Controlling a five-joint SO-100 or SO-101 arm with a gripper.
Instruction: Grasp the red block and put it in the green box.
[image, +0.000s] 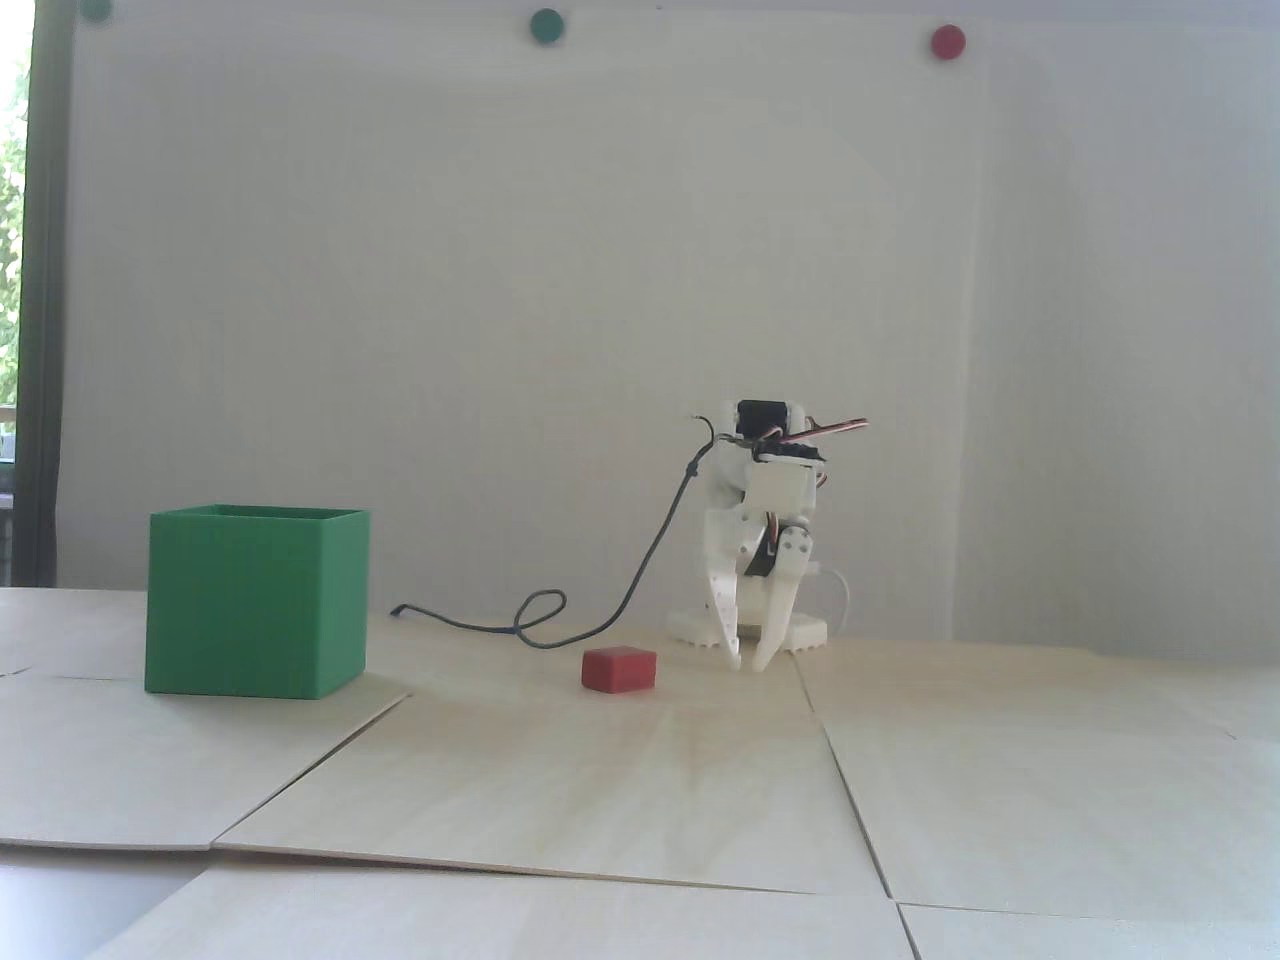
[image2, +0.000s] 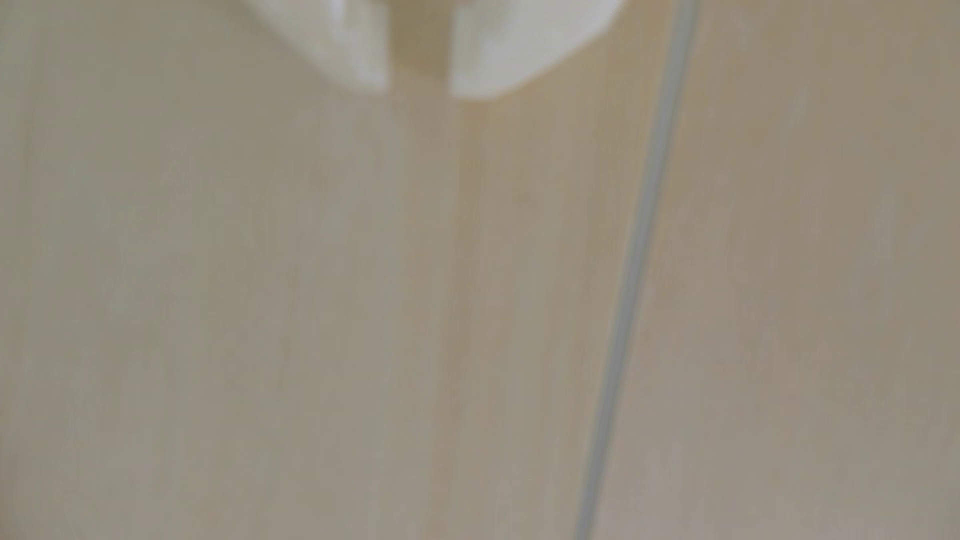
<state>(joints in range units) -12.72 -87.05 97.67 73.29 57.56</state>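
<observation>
In the fixed view the small red block (image: 619, 669) lies on the wooden table, a little left of centre. The large green box (image: 255, 600) stands further left, its top open, well apart from the block. My white gripper (image: 747, 665) points down at a slight tilt, its tips just above the table, a short way right of the block and not touching it. In the wrist view the gripper (image2: 418, 91) shows as two blurred white fingertips (image2: 358, 57) with a narrow gap and only bare wood between them. Neither the block nor the box appears in the wrist view.
A dark cable (image: 600, 625) loops over the table behind the block, from the arm toward the box. The table is made of light wood panels with seams (image2: 634, 270). Round green (image: 546, 25) and red (image: 947, 41) dots sit on the white wall.
</observation>
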